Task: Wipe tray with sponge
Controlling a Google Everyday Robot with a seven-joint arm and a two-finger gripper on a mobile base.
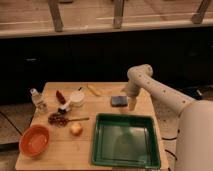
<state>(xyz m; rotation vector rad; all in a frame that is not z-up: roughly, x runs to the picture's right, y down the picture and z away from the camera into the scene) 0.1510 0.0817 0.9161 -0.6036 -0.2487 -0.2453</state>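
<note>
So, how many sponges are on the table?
1: the sponge lies beyond the tray, just left of the pincer. No other shows.

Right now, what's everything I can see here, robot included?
tray: one, dark green, table's front right
sponge: one, blue-grey, behind the tray
bowl: one, orange, front left corner
cup: one, white, back left of centre
round item: one, yellowish, left of the tray
reddish cluster: one, dark red, between cup and bowl
yellow item: one, yellow, back edge
bottle: one, pale, left edge
table: one, light wood, under everything
arm: one, white, reaching from the right
pincer: one, pale, pointing down just right of the sponge
</note>
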